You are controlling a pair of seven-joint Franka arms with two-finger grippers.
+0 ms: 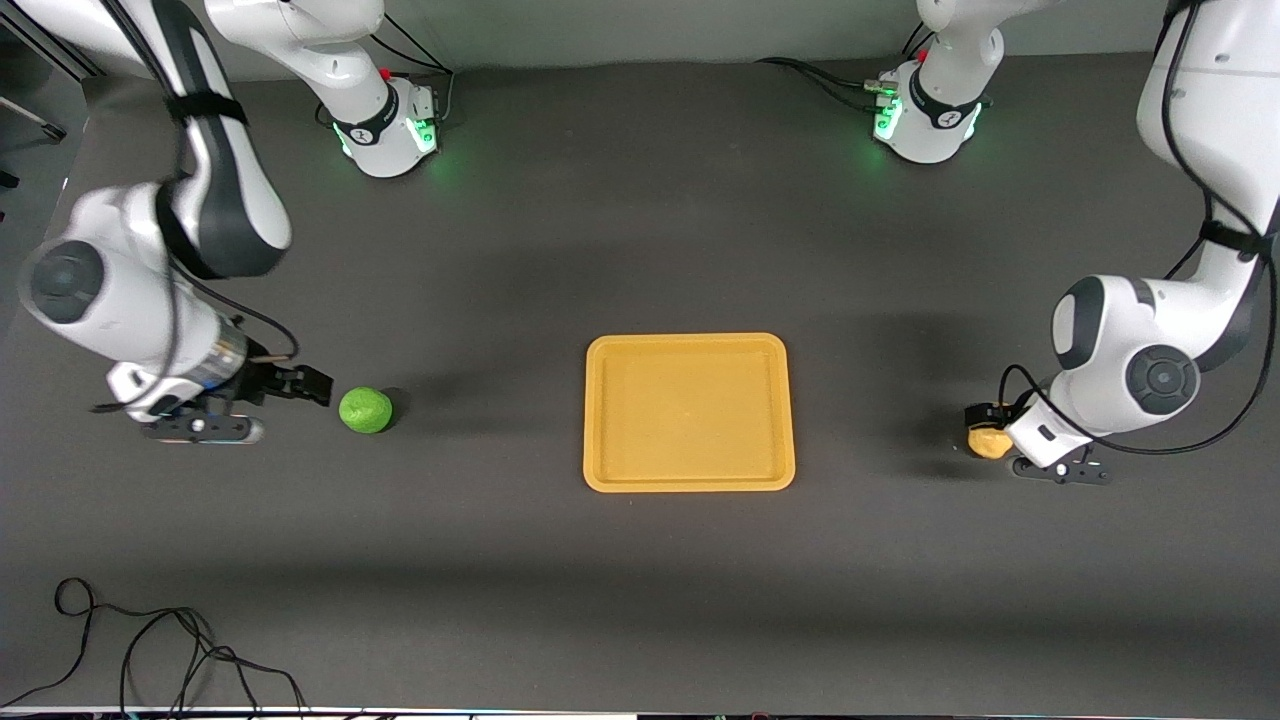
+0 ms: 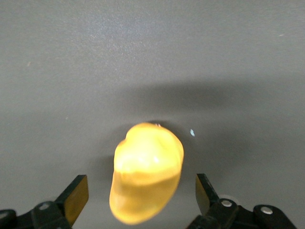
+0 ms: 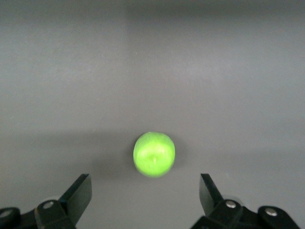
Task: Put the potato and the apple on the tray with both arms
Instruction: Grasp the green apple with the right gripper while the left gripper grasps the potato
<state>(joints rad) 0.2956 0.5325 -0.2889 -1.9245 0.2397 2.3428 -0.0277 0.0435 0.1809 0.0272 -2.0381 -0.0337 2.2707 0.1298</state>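
The yellow-orange potato (image 1: 990, 442) lies on the dark table toward the left arm's end. My left gripper (image 1: 985, 425) is low around it; in the left wrist view the potato (image 2: 147, 172) sits between the open fingers of the gripper (image 2: 141, 186), with a gap on each side. The green apple (image 1: 366, 410) lies toward the right arm's end. My right gripper (image 1: 315, 386) is open and empty well above the table, short of the apple; in the right wrist view the apple (image 3: 154, 154) lies a little ahead of the gripper (image 3: 145, 185). The orange-yellow tray (image 1: 690, 412) sits empty mid-table between the two fruits.
Loose black cables (image 1: 150, 650) lie near the table's edge closest to the front camera, toward the right arm's end. The two arm bases (image 1: 390, 125) (image 1: 925, 120) stand along the edge farthest from that camera.
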